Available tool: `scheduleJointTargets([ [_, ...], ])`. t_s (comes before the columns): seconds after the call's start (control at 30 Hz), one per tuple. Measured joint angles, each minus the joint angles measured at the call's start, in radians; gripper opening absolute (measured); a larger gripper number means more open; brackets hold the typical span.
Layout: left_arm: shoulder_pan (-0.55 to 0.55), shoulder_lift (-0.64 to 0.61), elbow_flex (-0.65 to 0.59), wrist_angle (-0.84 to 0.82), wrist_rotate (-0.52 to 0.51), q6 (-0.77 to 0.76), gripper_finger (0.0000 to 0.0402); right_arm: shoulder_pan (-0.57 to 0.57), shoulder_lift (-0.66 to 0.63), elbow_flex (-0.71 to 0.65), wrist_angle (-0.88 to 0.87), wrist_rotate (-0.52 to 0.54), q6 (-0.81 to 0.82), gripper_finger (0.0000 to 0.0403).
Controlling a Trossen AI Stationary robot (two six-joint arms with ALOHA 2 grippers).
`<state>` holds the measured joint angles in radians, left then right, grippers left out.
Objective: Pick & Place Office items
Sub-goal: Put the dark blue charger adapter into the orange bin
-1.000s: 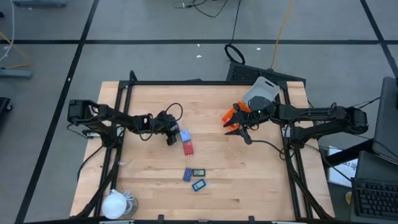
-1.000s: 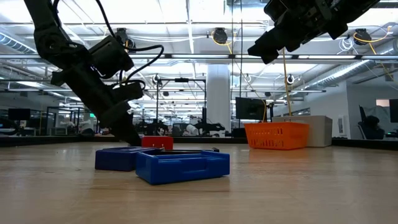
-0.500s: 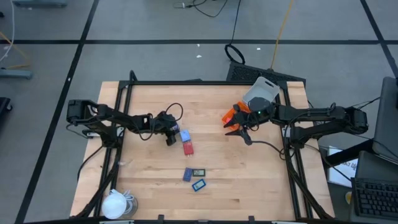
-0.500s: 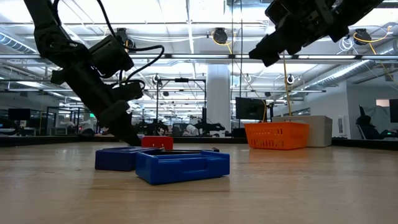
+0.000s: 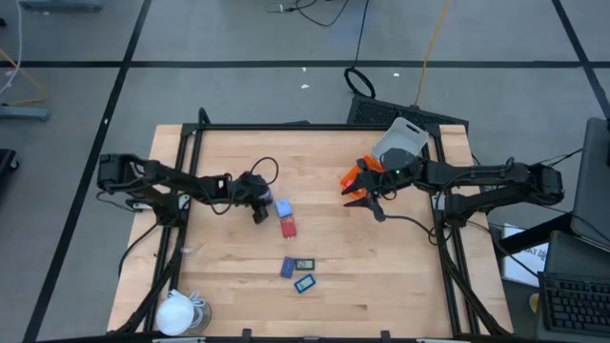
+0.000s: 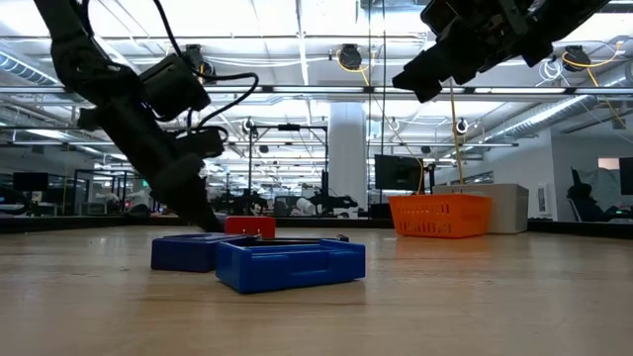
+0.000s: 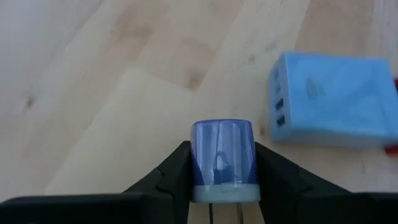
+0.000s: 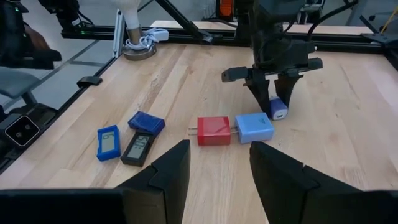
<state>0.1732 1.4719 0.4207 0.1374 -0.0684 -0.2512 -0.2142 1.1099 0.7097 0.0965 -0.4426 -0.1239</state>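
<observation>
While clamped between the fingers (image 7: 273,180) of the left end effector (image 5: 261,211), purple cylinder (image 7: 222,158) sits low over the worktop (image 5: 381,286), left of centre. Just right of it: pale blue cube (image 5: 282,208), touching red block (image 5: 288,227) on its near side. Nearer the front edge: blue flat rectangle (image 5: 288,268), dark flat rectangle (image 5: 304,264), second blue rectangle (image 5: 305,283), close together. Right end effector (image 5: 366,198) raised above the worktop's far right, part open, holding nothing, beside orange tray (image 5: 355,175). White round lump (image 5: 175,312) at near left corner.
</observation>
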Motion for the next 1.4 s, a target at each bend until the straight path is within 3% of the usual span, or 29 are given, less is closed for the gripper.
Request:
scheduleJointTargets([
  [0.3,-0.027,-0.219,0.040,-0.008,0.058,-0.130,0.0146,0.014,0.070,0.000,0.090,0.001,-0.047,0.0155],
  [0.43,-0.075,-0.247,0.054,0.101,0.058,-0.152,0.0136,0.049,0.145,0.001,0.164,0.000,-0.125,0.0155],
  [0.6,-0.131,-0.240,0.055,0.271,0.081,-0.202,0.0138,0.097,0.260,0.000,0.286,0.030,-0.243,0.0155],
  [0.73,-0.169,-0.232,0.056,0.332,0.079,-0.249,0.0147,0.136,0.362,0.001,0.474,0.239,-0.285,0.0166],
  [0.97,-0.191,-0.182,0.057,0.407,0.082,-0.327,0.0136,0.199,0.499,0.001,0.770,0.387,-0.507,0.0239],
  [1.17,-0.191,-0.114,0.094,0.441,0.149,-0.361,0.0146,0.256,0.572,0.001,0.926,0.392,-0.664,0.0284],
  [1.4,-0.202,-0.010,0.236,0.425,0.276,-0.316,0.0136,0.267,0.576,0.002,0.947,0.391,-0.666,0.0273],
])
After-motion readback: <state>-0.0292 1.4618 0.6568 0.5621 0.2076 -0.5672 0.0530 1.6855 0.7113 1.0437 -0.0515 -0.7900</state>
